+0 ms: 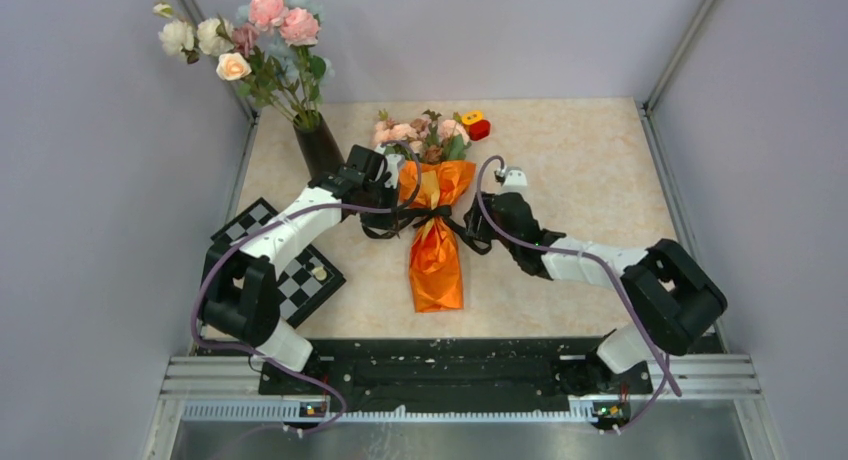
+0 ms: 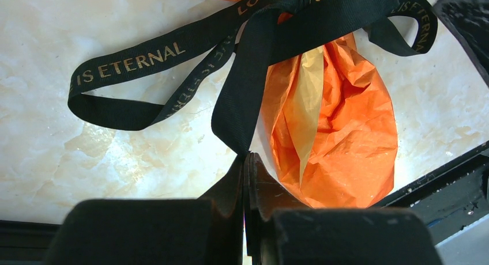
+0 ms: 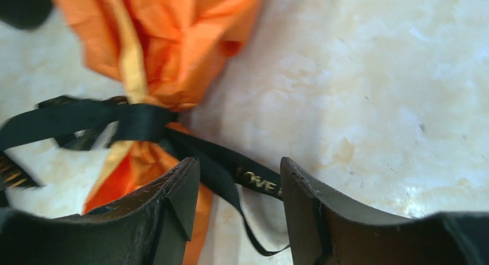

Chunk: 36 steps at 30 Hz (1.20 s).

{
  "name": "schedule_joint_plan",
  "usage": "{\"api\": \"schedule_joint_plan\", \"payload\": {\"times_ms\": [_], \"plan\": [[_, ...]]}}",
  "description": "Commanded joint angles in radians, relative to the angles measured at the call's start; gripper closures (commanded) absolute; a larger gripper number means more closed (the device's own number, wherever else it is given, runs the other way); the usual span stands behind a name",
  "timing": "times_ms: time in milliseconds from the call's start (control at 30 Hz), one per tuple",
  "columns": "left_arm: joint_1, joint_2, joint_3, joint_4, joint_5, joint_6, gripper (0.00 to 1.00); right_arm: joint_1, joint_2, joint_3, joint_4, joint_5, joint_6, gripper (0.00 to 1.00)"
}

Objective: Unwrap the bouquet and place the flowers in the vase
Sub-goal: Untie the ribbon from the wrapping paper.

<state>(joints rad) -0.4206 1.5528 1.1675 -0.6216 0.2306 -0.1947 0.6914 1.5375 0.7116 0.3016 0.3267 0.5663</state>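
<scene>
Left gripper (image 2: pixel 247 161) pinching ribbon (image 2: pixel 242 92), vase (image 1: pixel 320 150) holding bunch (image 1: pixel 262 40)

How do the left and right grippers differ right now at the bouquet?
The left gripper is shut, pinching a tail of the black ribbon; the right gripper is open, a ribbon strand between its jaws, unclamped. The left gripper is left of the bouquet, the right gripper right of it. Both are near the bow.

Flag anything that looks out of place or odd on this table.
The vase already holds a tall white-and-pink flower bunch, leaving little room. A checkerboard lies askew under the left arm. The bouquet lies flat, ribbon still tied.
</scene>
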Motion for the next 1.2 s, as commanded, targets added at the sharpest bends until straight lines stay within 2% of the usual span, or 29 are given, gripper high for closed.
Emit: {"api": "schedule_joint_plan", "payload": {"times_ms": [0, 200, 600, 800, 1067, 1167], "plan": [[0.003, -0.021, 0.002, 0.016, 0.007, 0.014, 1.00, -0.003, -0.095, 0.002, 0.117, -0.189, -0.155, 0.41], [0.003, -0.020, 0.003, 0.016, 0.013, 0.014, 1.00, -0.002, -0.051, 0.090, 0.085, -0.320, -0.295, 0.33], [0.003, -0.021, 0.007, 0.013, 0.015, 0.015, 1.00, 0.039, 0.101, 0.208, 0.059, -0.305, -0.384, 0.33], [0.003, -0.020, 0.006, 0.013, 0.018, 0.016, 1.00, 0.071, 0.154, 0.248, 0.059, -0.204, -0.368, 0.39], [0.004, -0.019, 0.008, 0.012, 0.027, 0.017, 1.00, 0.088, 0.211, 0.278, 0.057, -0.061, -0.370, 0.40], [0.003, -0.018, 0.008, 0.012, 0.029, 0.017, 1.00, 0.090, 0.217, 0.273, 0.073, -0.035, -0.364, 0.47]]}}
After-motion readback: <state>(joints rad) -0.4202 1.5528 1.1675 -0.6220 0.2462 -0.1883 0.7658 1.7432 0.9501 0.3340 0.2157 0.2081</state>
